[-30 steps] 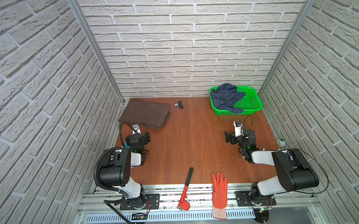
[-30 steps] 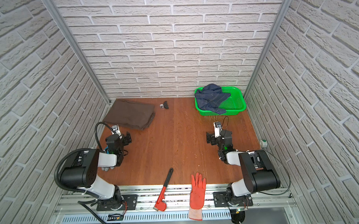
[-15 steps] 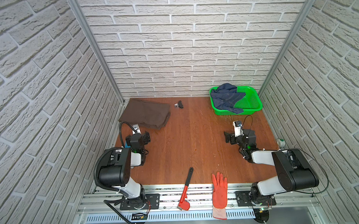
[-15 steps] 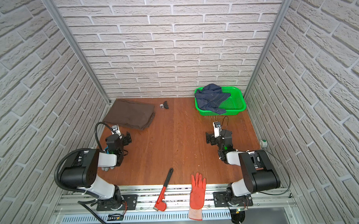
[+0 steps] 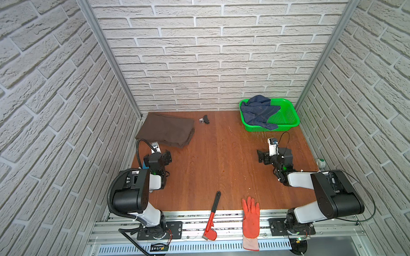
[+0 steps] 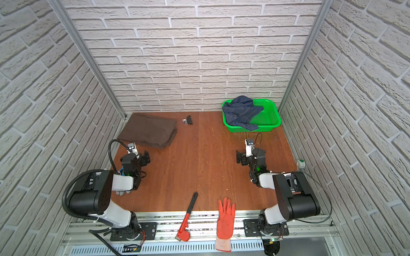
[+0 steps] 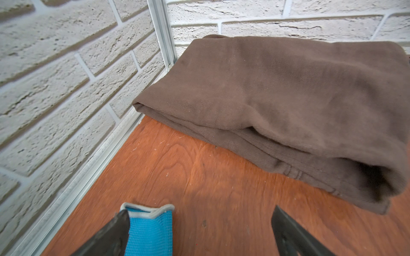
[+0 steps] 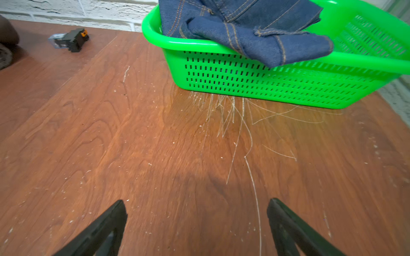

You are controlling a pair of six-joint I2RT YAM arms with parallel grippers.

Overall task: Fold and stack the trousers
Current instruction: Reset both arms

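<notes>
The dark brown trousers (image 7: 277, 99) are shown folded into a flat, layered packet on the table (image 7: 199, 177) just ahead of the left tool (image 7: 199, 216), whose jaws are spread wide and empty. The right tool (image 8: 197, 205) is likewise spread and empty; in the green basket (image 8: 266, 84) ahead of it a crumpled denim garment (image 8: 255, 37) is judged left to be folded and stacked.

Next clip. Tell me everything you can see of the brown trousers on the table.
The dark brown trousers in soft twill-like fabric lie folded into a flat, roughly rectangular bundle of several layers in the far left corner of the wooden table, close to the wall rail. Layered edges and a stitched hem show along the near side. Nothing lies on them; the open left gripper hovers short of them.
</notes>
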